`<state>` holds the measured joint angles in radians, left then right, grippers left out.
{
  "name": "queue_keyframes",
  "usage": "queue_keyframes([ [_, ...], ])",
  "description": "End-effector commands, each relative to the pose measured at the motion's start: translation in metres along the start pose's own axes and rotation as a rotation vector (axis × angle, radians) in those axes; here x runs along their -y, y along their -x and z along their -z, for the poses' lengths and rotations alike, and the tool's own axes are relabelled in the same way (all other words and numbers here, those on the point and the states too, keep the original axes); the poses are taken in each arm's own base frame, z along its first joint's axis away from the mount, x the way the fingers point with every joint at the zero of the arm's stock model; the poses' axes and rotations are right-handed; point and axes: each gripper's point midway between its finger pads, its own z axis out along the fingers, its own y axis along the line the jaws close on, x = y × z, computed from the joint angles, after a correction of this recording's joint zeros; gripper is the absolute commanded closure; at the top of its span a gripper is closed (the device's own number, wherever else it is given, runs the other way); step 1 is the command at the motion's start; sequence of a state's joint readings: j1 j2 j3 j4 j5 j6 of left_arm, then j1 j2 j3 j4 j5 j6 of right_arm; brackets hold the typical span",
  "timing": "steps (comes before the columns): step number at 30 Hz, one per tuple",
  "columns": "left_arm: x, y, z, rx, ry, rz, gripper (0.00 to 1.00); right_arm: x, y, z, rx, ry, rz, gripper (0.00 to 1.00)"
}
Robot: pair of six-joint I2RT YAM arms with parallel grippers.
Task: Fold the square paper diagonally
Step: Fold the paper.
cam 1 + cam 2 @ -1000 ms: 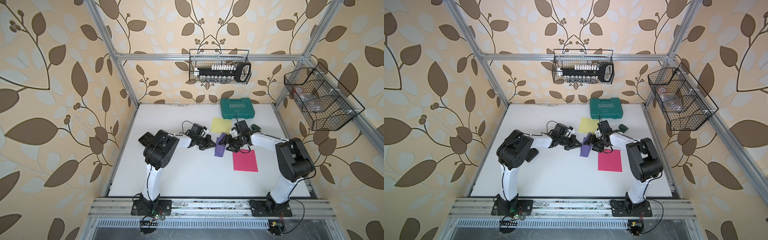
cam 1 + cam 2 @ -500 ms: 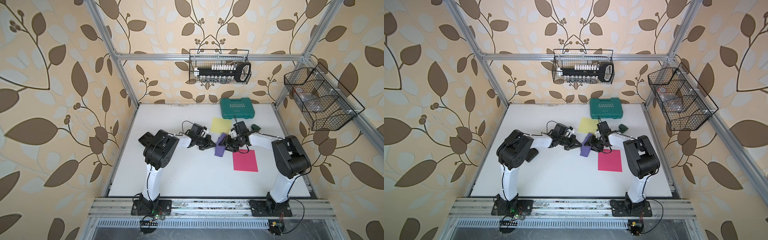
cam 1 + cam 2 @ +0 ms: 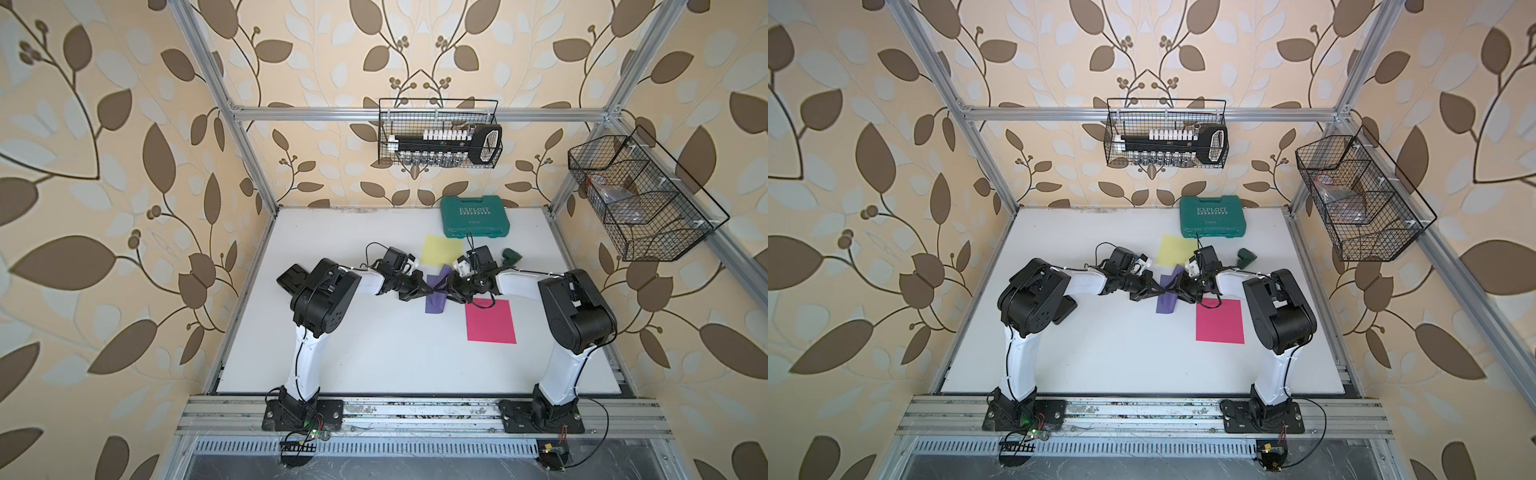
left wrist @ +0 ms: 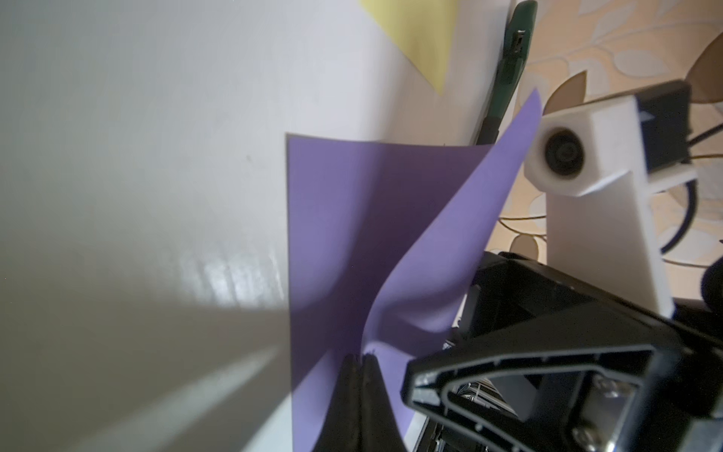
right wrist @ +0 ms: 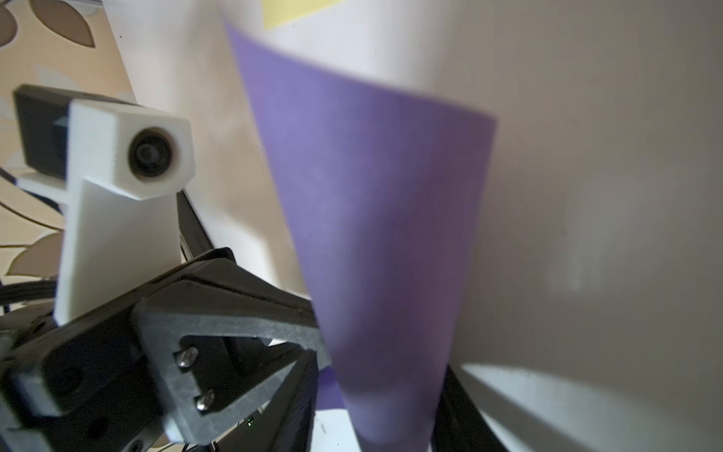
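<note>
**A:** Where is the purple paper (image 3: 434, 305)?

**B:** In the middle of the desk (image 3: 353, 332), between the two arms. The yellow paper (image 3: 440, 249) lies behind it and the pink paper (image 3: 490, 320) is near it on the right arm's side. Part of the sheet lies flat, and one corner curls up off the desk.

**A:** And the left fingers (image 4: 348, 399)?

**B:** Pinched tight together on the sheet's edge.

**A:** The right fingers (image 4: 508, 356)?

**B:** Partly apart. In the right wrist view they stand on either side of the raised flap and have not pressed onto it.
</note>
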<state>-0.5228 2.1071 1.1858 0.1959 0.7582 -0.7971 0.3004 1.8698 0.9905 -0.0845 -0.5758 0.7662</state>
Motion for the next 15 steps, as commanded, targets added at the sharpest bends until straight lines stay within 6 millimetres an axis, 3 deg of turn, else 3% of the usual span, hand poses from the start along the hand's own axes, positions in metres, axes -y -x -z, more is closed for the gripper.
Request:
queue_keyframes([
  [1, 0.010, 0.007, 0.003, 0.004, -0.020, -0.045, 1.00, 0.003, 0.001, -0.003, -0.004, 0.023, 0.006, 0.59],
  [4, 0.011, 0.008, 0.009, 0.011, -0.019, -0.041, 1.00, 0.001, 0.002, 0.001, 0.004, 0.024, 0.024, 0.67],
  [6, 0.014, 0.011, 0.015, 0.018, -0.020, -0.033, 0.95, -0.001, 0.002, 0.003, 0.005, 0.027, 0.040, 0.70],
  [12, 0.034, 0.012, 0.031, 0.040, -0.032, -0.070, 0.87, -0.010, 0.000, 0.010, -0.004, 0.044, 0.084, 0.84],
  [15, 0.043, 0.010, 0.039, 0.041, -0.038, -0.087, 0.81, -0.014, -0.002, 0.016, -0.008, 0.049, 0.112, 0.85],
])
